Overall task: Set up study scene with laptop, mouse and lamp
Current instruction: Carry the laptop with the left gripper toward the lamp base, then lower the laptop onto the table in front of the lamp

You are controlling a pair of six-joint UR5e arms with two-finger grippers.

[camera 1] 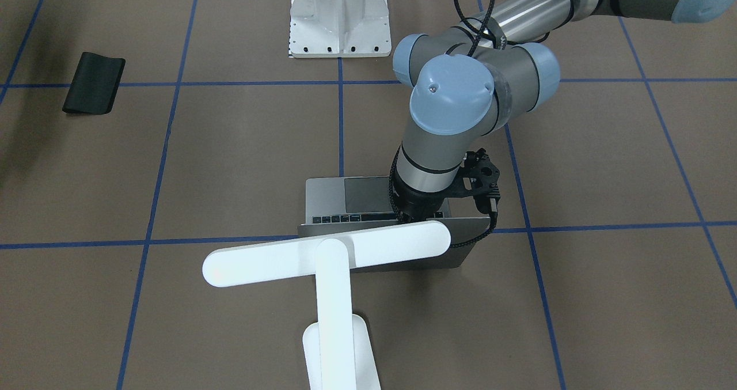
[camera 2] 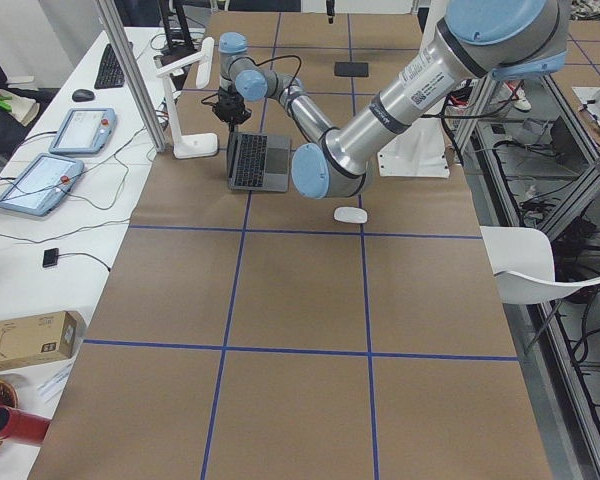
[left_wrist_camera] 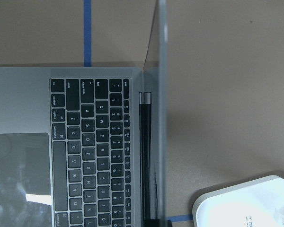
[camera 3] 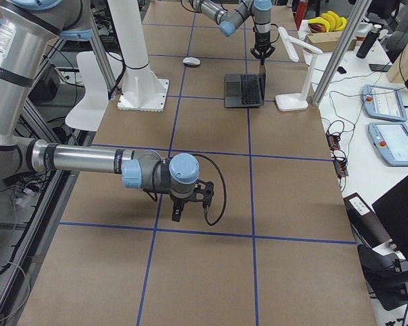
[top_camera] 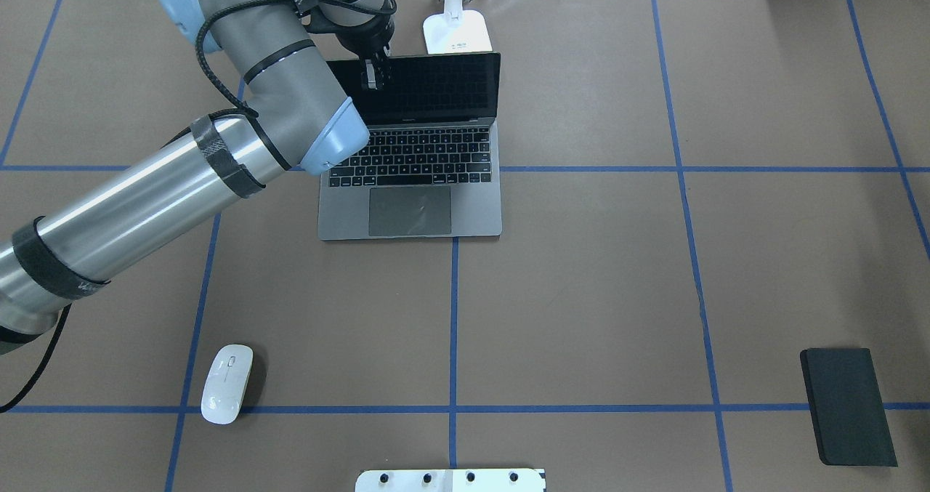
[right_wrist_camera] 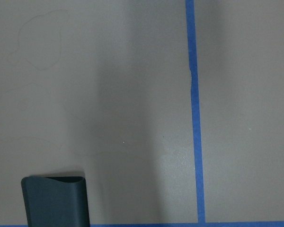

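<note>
The grey laptop (top_camera: 410, 208) stands open at the table's far middle, its lid upright. My left gripper (top_camera: 372, 72) is at the lid's top left edge. One finger shows in front of the dark screen, and it looks shut on the lid. The left wrist view shows the lid edge-on (left_wrist_camera: 161, 94) beside the keys. The white lamp (camera 1: 328, 252) stands just behind the laptop, its base (top_camera: 458, 33) at the far edge. The white mouse (top_camera: 227, 383) lies near left. My right gripper (camera 3: 178, 216) hovers over bare table; it is open.
A black mouse pad (top_camera: 848, 407) lies at the near right and also shows in the right wrist view (right_wrist_camera: 54, 201). The white bolted pedestal (top_camera: 450, 480) is at the near middle edge. Blue tape lines cross the brown table.
</note>
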